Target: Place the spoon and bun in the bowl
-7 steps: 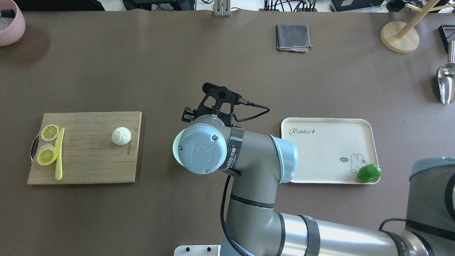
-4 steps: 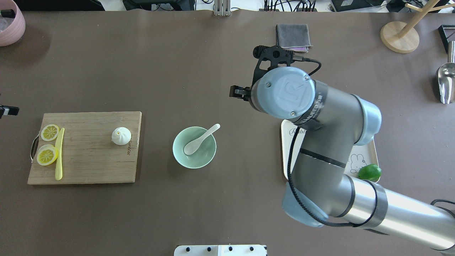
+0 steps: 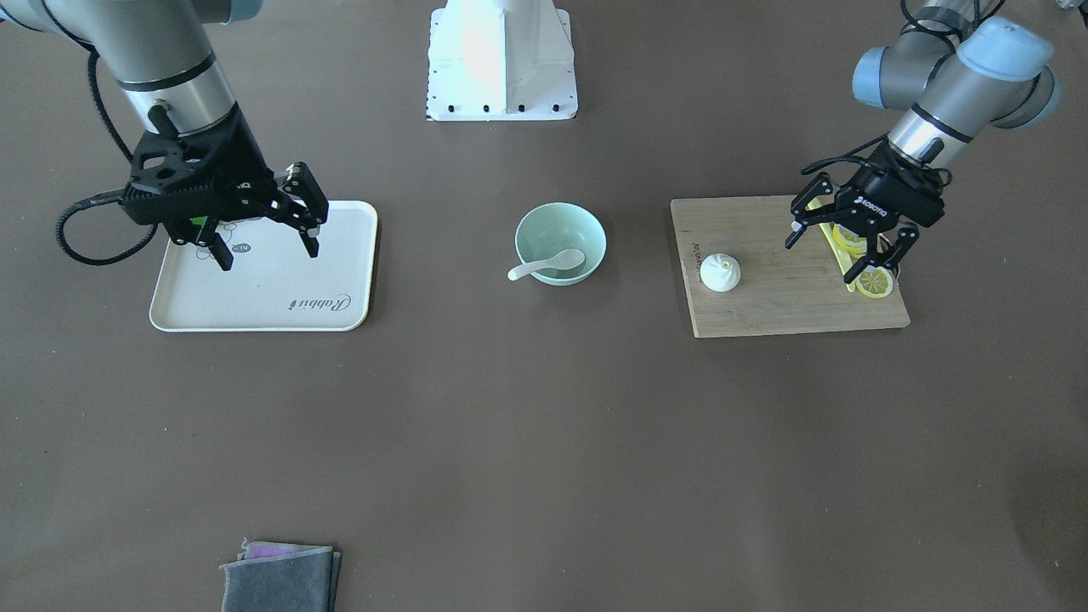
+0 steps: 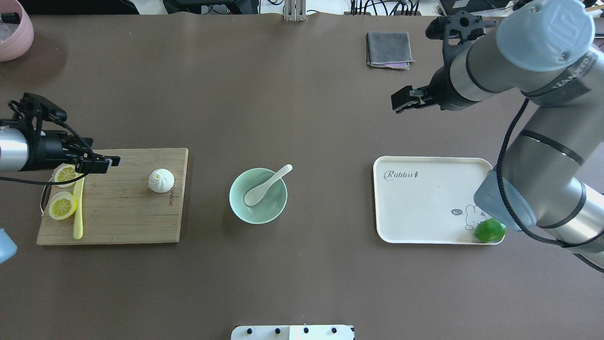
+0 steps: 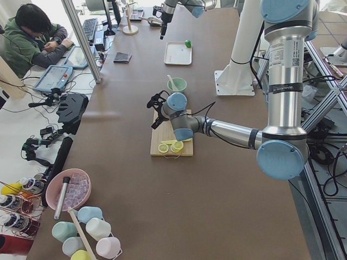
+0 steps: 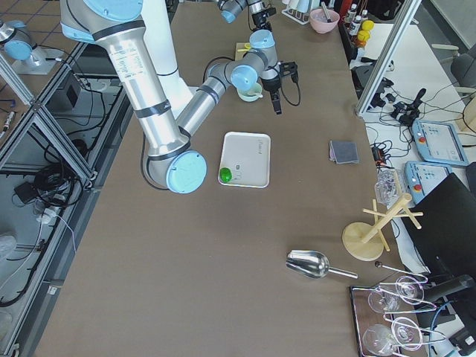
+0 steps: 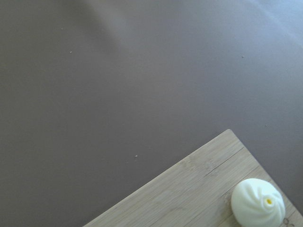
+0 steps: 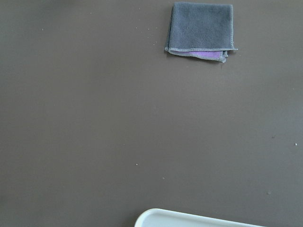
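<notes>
Spoon [image 4: 264, 185] lies in bowl [image 4: 265, 211]; bun [image 4: 161, 181] sits on cutting board [image 4: 118, 212].

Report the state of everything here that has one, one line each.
spoon, lying in the bowl, handle over the rim.
bowl, upright, holding only the spoon.
bun, sitting on the cutting board, not gripped.
left hand, open, empty, raised near the cutting board.
right hand, open, empty, raised off the table.
cloth, folded.
</notes>
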`<state>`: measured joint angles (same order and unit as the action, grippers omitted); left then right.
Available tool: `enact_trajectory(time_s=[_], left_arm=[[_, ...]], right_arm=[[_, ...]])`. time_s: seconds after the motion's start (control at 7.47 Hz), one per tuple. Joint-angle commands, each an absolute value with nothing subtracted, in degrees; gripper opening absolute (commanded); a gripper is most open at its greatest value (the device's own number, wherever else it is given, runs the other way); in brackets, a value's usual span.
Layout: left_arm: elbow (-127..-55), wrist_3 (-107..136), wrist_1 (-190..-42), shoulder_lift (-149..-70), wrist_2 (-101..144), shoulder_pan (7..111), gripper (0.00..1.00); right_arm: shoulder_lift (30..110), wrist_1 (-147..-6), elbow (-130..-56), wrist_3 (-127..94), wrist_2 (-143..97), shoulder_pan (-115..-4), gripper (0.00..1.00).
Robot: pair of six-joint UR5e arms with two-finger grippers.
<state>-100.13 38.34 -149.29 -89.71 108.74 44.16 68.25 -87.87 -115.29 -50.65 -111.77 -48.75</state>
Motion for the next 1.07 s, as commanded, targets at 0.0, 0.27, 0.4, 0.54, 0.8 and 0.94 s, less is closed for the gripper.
enact_trajectory(time_s=[0.0, 0.27, 0.4, 0.54, 0.8, 0.94], left_arm=[[-98.8, 41.4, -149.1, -93.0, 99.3, 35.0, 0.98], [-98.0, 41.5, -149.1, -93.0, 97.2, 33.4, 0.71], [-97.7, 41.4, -149.1, -92.7, 97.2, 33.4, 0.54], [-97.2, 41.4, -149.1, -93.0, 96.5, 33.4, 0.53], [-97.9, 41.5, -149.2, -93.2, 96.5, 33.3, 0.0], [-99.7, 41.6, -149.1, -93.9, 96.9, 33.3, 0.0]], right_arm=[[75.7, -79.0, -114.5, -45.7, -115.3, -51.7, 1.0], [75.9, -78.6, -114.3, -45.2, -115.3, -51.7, 1.0], [75.9, -78.6, -114.3, -45.1, -115.2, -51.6, 1.0], [75.9, -78.6, -114.3, -45.3, -115.1, -51.6, 1.0], [75.9, -78.5, -114.3, -45.4, -114.9, -51.5, 1.0], [75.9, -78.5, -114.3, -45.5, -114.8, -51.5, 1.0]])
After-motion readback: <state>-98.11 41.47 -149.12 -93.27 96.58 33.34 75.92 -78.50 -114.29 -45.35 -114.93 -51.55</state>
